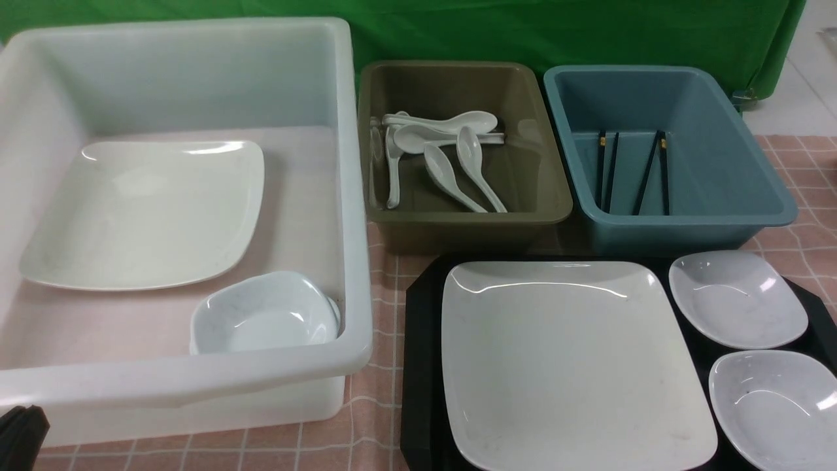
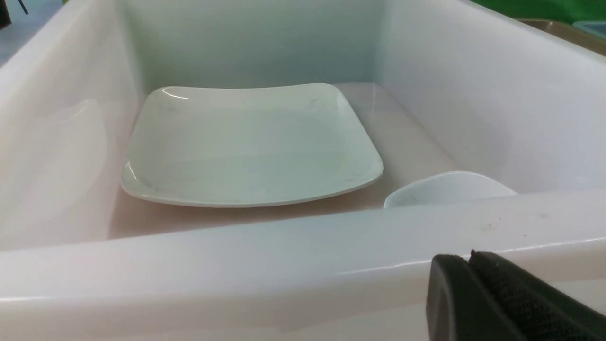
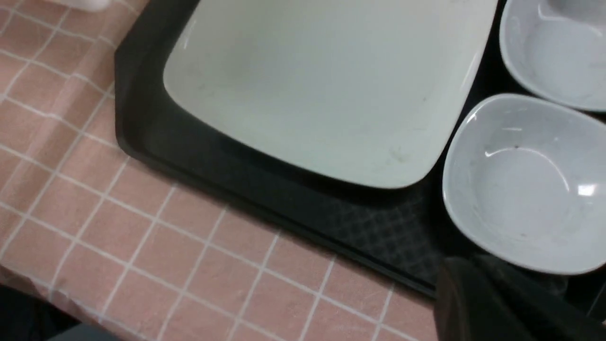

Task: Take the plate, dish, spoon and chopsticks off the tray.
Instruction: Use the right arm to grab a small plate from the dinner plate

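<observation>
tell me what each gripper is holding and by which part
Nothing is held. The left gripper is shut and empty beside the white tub; the right gripper is shut and empty by the tray.

From between the arms we look forward and down over the checked tablecloth (image 1: 386, 418), taking in the white tub (image 1: 356, 196) on the left, the black tray (image 1: 422, 366) on the right, the olive tub (image 1: 458, 219) and blue tub (image 1: 686, 226) beyond it, and a green backdrop (image 1: 523, 33). Our left wrist camera sits low and close outside the white tub's near wall, peering over its rim at the second plate (image 2: 251, 142) inside (the front view shows it from higher up). Our right wrist camera looks steeply down, close above the tray's near left part, sharing its large plate (image 3: 331, 80) and small dishes (image 3: 521, 184) with the front view.
</observation>
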`<act>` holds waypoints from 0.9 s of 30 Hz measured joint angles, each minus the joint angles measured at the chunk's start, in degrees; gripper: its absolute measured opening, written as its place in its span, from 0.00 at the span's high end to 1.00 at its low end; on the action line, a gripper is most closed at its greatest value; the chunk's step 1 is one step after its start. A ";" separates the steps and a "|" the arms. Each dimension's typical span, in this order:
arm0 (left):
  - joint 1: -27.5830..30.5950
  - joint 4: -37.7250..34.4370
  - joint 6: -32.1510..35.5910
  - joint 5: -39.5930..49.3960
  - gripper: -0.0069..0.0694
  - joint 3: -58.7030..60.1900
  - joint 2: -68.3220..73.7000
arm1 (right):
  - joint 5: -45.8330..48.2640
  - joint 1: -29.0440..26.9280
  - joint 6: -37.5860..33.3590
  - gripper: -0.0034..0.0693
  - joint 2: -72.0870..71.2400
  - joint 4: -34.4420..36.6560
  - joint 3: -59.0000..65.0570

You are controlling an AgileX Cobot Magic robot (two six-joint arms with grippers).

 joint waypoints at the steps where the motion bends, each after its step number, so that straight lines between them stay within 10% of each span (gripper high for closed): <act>1: 0.00 -1.62 -1.14 0.00 0.88 0.00 0.00 | -1.10 0.00 0.79 0.90 -2.55 0.00 1.34; 8: 0.00 -23.52 -8.28 -4.64 0.88 0.00 0.00 | -4.30 0.00 4.87 0.89 -10.29 0.00 5.31; 27: -0.09 -41.85 -15.76 -7.75 0.88 -2.52 0.00 | -4.91 0.00 6.49 0.88 -4.92 0.00 5.49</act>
